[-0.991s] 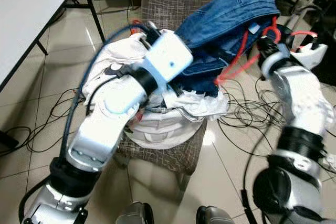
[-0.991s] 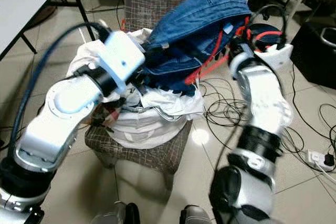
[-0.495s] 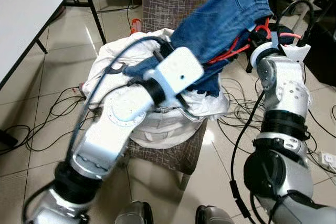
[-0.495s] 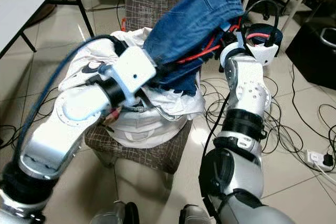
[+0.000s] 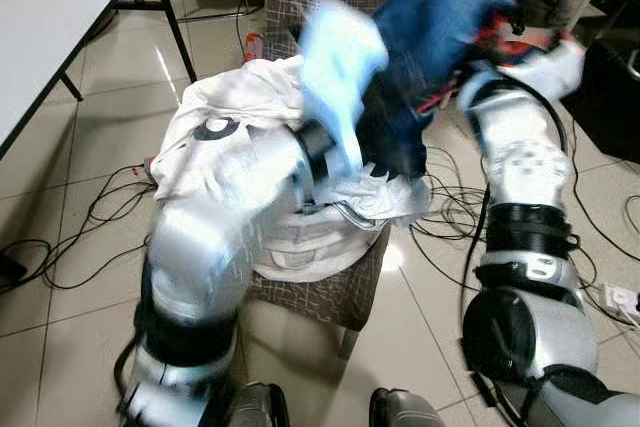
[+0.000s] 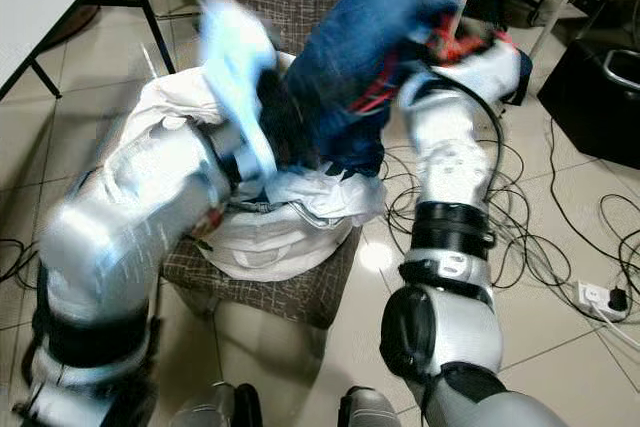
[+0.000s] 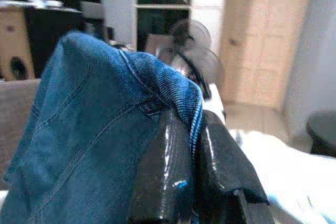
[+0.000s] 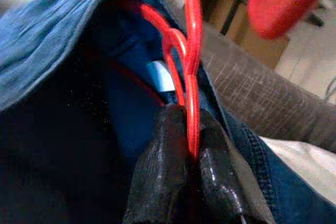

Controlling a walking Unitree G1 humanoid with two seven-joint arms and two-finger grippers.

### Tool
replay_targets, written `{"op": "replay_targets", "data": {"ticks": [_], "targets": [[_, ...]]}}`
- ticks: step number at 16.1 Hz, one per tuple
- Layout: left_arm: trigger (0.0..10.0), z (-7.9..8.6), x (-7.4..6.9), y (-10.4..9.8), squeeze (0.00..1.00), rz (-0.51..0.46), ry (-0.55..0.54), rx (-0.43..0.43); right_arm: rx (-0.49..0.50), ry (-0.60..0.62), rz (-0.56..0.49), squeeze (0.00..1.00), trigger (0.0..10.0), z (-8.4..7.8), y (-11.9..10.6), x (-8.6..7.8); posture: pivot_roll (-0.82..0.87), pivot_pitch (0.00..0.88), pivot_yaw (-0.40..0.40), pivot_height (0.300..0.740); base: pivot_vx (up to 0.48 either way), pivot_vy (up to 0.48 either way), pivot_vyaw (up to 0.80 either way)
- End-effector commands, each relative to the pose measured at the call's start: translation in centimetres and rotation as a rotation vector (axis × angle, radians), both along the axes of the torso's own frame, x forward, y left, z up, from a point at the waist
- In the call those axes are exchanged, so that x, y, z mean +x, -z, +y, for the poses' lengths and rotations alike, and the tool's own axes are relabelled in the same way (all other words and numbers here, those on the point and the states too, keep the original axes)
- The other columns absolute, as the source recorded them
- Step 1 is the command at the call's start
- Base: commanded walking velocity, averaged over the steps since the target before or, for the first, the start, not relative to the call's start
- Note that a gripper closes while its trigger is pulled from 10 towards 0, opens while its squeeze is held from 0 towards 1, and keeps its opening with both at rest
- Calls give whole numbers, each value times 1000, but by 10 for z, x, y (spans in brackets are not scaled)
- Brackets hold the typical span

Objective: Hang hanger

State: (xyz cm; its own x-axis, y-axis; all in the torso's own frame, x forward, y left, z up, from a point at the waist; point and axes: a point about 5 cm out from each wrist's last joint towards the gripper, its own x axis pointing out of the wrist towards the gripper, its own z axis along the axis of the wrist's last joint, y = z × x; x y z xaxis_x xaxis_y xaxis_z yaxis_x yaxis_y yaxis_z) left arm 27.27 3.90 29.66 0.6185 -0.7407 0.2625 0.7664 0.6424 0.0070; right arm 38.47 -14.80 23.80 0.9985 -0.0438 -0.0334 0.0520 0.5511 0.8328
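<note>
Both arms raised over a grey armchair heaped with white laundry. Left gripper clamped on the hem of blue jeans, fabric edge pinched between the two black fingers. Right gripper clamped on a red hanger, wire running up between its fingers, jeans draped around the wire. From the head, jeans held aloft at about 12 o'clock above the chair, hanger at about 1 o'clock beside the right wrist, much blurred. Tangled black cables on the tiled floor at 3 o'clock of the chair; white table at 10 o'clock.
</note>
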Motion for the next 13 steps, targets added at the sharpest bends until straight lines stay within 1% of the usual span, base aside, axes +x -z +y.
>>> {"op": "replay_targets", "data": {"ticks": [1, 2, 3, 4, 5, 6, 7, 8, 9, 10, 11, 12, 13], "targets": [[0, 3, 1, -9, 0, 31, 8, -75, -104, -52, -13, 0, 10000, 12, -1, -4, -90, 90, 8, 740, 0, 0, 0], [0, 4, 2, -13, 0, 37, 19, -102, -106, -78, -13, 0, 10000, 18, 1, -6, -92, 89, 9, 740, 0, 0, 0], [1020, 6, 5, -19, 0, 38, 18, -128, -107, -118, -13, 0, 10000, 25, 3, -10, -92, 89, 10, 740, 0, 0, 0], [980, 10, 11, -21, 0, 39, -34, -124, -115, -158, -20, 0, 10000, 31, 2, -15, -93, 90, 10, 740, 0, 0, 0], [0, 15, 22, -18, 0, 41, -130, -72, -98, -192, -40, 0, 10000, 34, -2, -22, -93, 90, 10, 740, 0, 0, 0], [0, 23, 35, -13, 0, 68, -238, -35, -59, -223, -67, 0, 10000, 33, -7, -30, -94, 89, 9, 740, 0, 0, 0], [0, 31, 45, -11, 0, 110, -316, -55, -49, -276, -107, 0, 10000, 33, -15, -40, -99, 88, 14, 740, 0, 0, 0], [0, 33, 48, -11, 0, 131, -331, -64, -57, -316, -128, 0, 10000, 34, -18, -45, -99, 88, 14, 740, 0, 0, 0], [0, 33, 53, -11, 0, 150, -343, -75, -80, -423, -163, 0, 10000, 39, -22, -59, -102, 88, 17, 740, 0, 0, 0], [0, 32, 53, -11, 0, 150, -345, -76, -81, -435, -166, 0, 10000, 40, -22, -60, -102, 88, 17, 740, 0, 0, 0], [0, 31, 55, -10, 0, 156, -357, -72, -104, -456, -167, 0, 10000, 40, -22, -66, -110, 87, 24, 740, 0, 0, 0], [0, 29, 58, -8, 0, 160, -367, -56, -120, -470, -160, 0, 10000, 38, -21, -71, -112, 88, 26, 740, 0, 0, 0], [0, 29, 59, -3, 0, 170, -380, -24, -126, -465, -150, 0, 10000, 34, -20, -75, -112, 88, 26, 740, 0, 0, 0]]}}
